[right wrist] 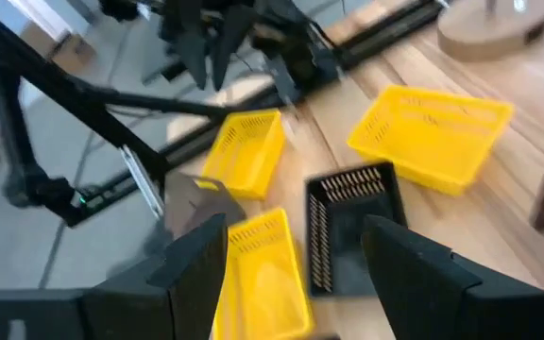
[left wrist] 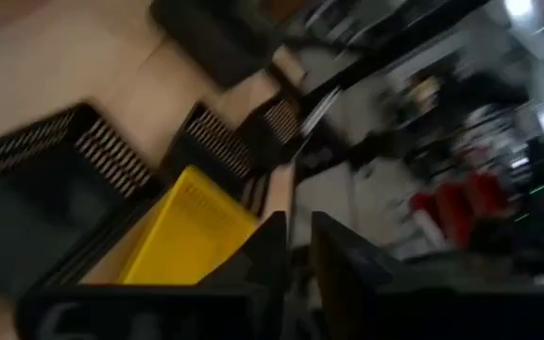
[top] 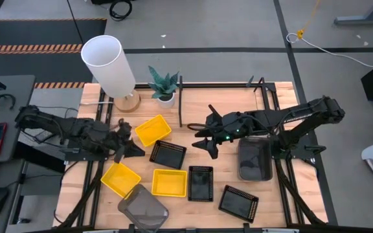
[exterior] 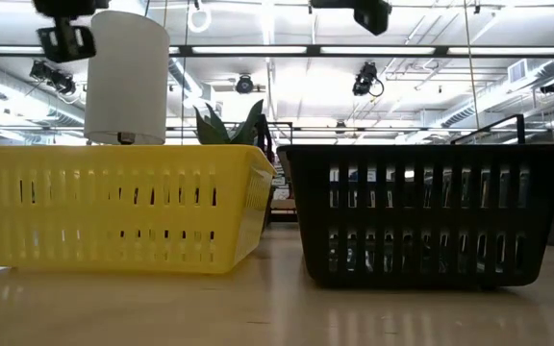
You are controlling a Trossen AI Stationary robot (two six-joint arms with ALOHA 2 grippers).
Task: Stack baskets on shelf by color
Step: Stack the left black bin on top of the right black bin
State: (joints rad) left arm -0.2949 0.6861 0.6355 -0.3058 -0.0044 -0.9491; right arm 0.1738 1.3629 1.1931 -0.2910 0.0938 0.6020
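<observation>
Slotted plastic baskets [exterior: 113, 207], slightly glossy; table [exterior: 277, 308] pale smooth wood.

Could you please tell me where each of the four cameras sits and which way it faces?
High view: overhead, straight down on the table; both arms, left hand, right hand.
Low view: at tabletop height, level across it; a yellow basket and a black basket fill it.
Left wrist view: over its own fingers, blurred, toward baskets.
Right wrist view: past its open fingers toward baskets and the left arm.
Shared: the black basket left of the right hand.
</observation>
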